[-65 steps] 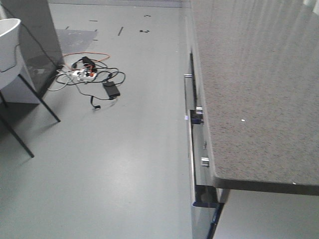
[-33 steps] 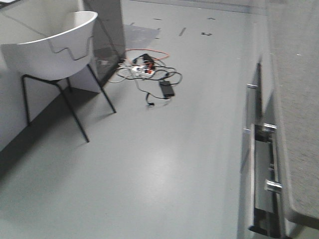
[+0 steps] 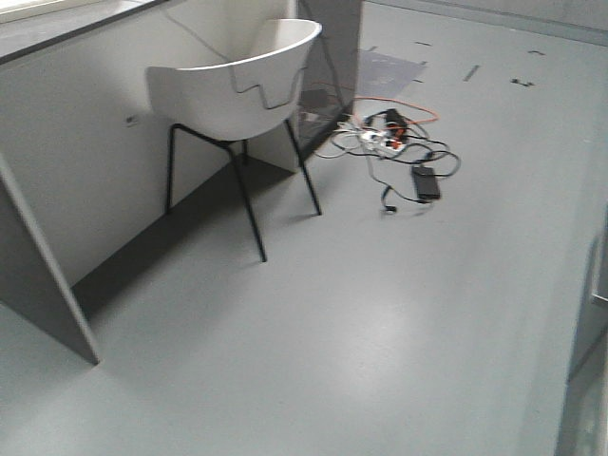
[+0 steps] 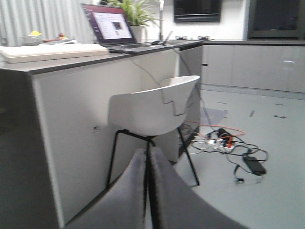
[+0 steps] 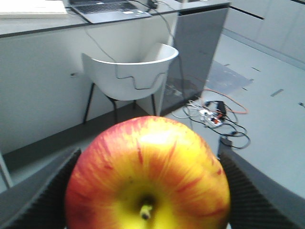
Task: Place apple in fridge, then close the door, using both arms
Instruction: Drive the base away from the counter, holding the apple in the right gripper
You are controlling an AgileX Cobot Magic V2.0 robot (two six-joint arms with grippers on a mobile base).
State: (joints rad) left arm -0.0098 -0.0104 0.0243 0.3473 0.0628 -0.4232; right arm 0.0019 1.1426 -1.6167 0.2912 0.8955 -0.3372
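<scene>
The red and yellow apple (image 5: 147, 176) fills the lower middle of the right wrist view, stem towards the camera. My right gripper (image 5: 148, 183) is shut on it, one black ribbed pad (image 5: 40, 191) on its left side and the other on its right. My left gripper (image 4: 147, 164) is shut and empty, its two grey fingers pressed together and pointing at a white chair. The fridge and its door are out of view. No arm shows in the front view.
A white shell chair (image 3: 237, 85) on black legs stands by a grey counter (image 3: 66, 161). It also shows in the left wrist view (image 4: 152, 105) and the right wrist view (image 5: 128, 71). A tangle of cables with a power strip (image 3: 394, 142) lies on the grey floor. A laptop (image 4: 114, 28) sits on the counter.
The front view has swung left. The speckled countertop and its drawers have left the frame on the right. The chair and the grey counter have moved further into view.
</scene>
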